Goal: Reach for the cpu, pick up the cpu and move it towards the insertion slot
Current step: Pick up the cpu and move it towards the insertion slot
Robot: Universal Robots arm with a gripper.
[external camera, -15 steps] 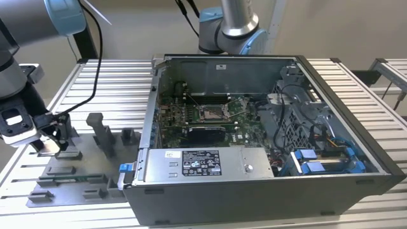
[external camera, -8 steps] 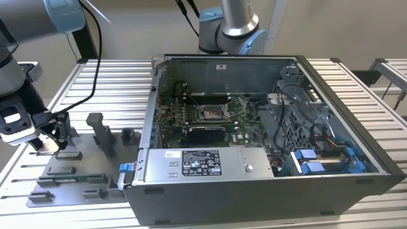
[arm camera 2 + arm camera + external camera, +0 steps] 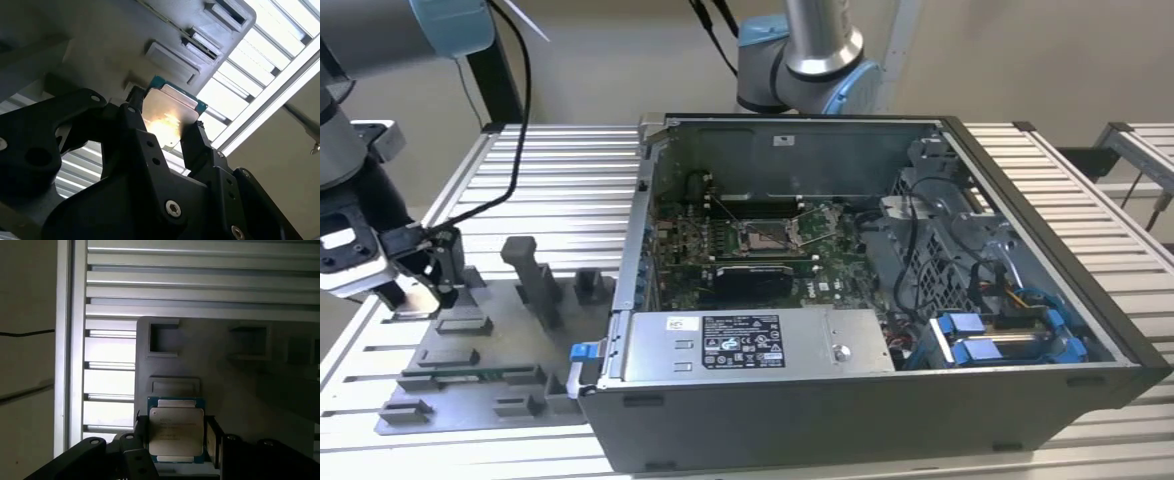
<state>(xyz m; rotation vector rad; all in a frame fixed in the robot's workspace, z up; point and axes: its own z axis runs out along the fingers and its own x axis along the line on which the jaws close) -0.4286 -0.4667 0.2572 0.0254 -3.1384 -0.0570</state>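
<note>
End effector clamps cpu by opposite edges over grey fixture; insertion slot well apart.

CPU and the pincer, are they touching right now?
Touching. In the first wrist view the pincer presses against both side edges of the cpu, with no gap on either side.

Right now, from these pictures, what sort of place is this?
Probably a robotics lab bench for computer assembly: an open computer case stands on a slatted metal table, beside a grey fixture, and robot jaws grip the cpu.
</note>
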